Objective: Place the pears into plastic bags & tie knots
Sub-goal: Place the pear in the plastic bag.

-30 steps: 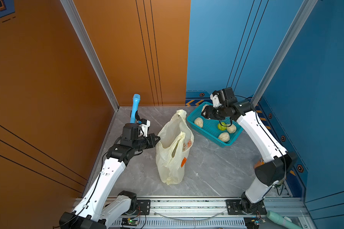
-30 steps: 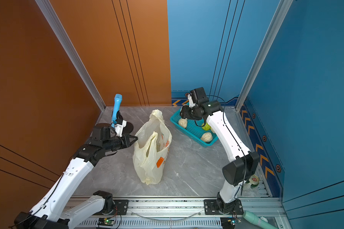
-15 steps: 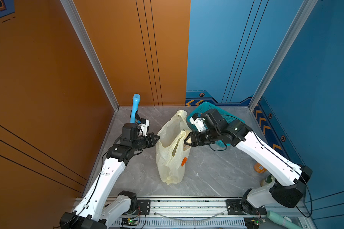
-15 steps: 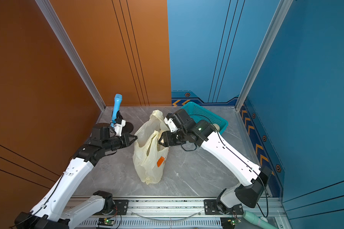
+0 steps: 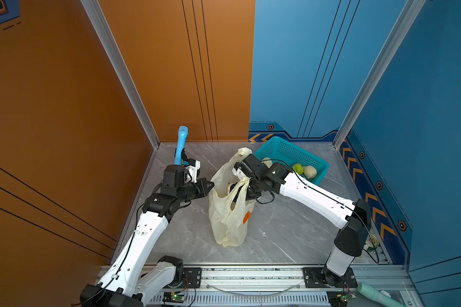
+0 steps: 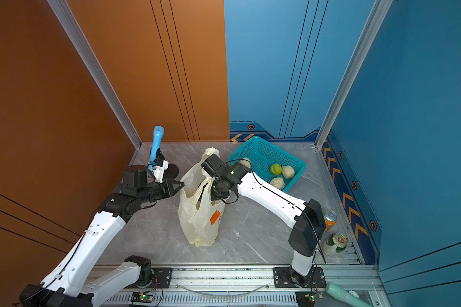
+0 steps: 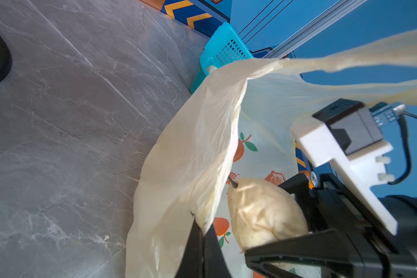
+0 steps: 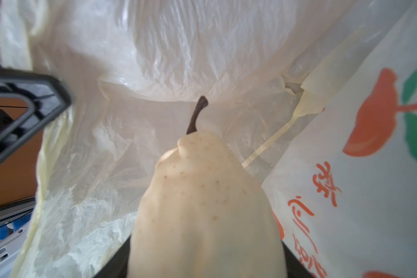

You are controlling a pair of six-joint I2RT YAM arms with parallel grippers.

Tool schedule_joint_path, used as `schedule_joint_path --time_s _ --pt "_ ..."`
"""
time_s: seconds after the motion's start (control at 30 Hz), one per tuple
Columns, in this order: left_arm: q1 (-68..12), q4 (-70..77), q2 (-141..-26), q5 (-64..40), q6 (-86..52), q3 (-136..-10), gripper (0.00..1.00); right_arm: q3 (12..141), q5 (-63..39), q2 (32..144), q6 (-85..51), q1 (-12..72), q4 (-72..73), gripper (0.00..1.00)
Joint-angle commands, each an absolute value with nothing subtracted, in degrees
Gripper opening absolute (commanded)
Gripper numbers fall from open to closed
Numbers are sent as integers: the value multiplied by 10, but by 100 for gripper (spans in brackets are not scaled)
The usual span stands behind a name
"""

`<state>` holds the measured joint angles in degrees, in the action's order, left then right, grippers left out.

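Bagging step: my left pincer [image 7: 204, 232] clamps the thin pale-yellow plastic bag [image 5: 229, 220] open; beside it, my right pincer [image 7: 272, 221] grips a cream-beige pear [image 8: 202, 204] inside. Next, I'd release.

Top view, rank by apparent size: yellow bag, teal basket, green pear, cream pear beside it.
1. plastic bag
2. teal basket, partly behind the right arm
3. green pear and cream pear look about alike; not ranked.

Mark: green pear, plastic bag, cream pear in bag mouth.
green pear [image 6: 275, 169], a top view, its skin
plastic bag [image 5: 229, 223], a top view, lower front panel
cream pear [image 8: 202, 204], right wrist view, its body
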<state>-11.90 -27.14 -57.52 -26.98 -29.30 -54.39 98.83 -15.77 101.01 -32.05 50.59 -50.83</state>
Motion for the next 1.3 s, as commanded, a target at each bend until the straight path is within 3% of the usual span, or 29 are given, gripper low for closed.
schedule_joint_path --time_s 0.0,0.3,0.57,0.93,1.27 --pt "-113 -271 -580 -255 -273 -538 0 1022 -135 981 -324 506 -509 67" --pt "-111 -276 -580 -254 -271 -541 0 1026 -148 930 -317 467 -522 66" --pt "-111 -276 -579 -250 -274 -540 0 1017 -212 964 -308 468 -514 66" --pt "-109 -278 -579 -248 -273 -546 0 1025 -206 997 -307 492 -511 79" --pt "-103 -290 -580 -251 -266 -556 0 1021 -205 905 -293 390 -514 78"
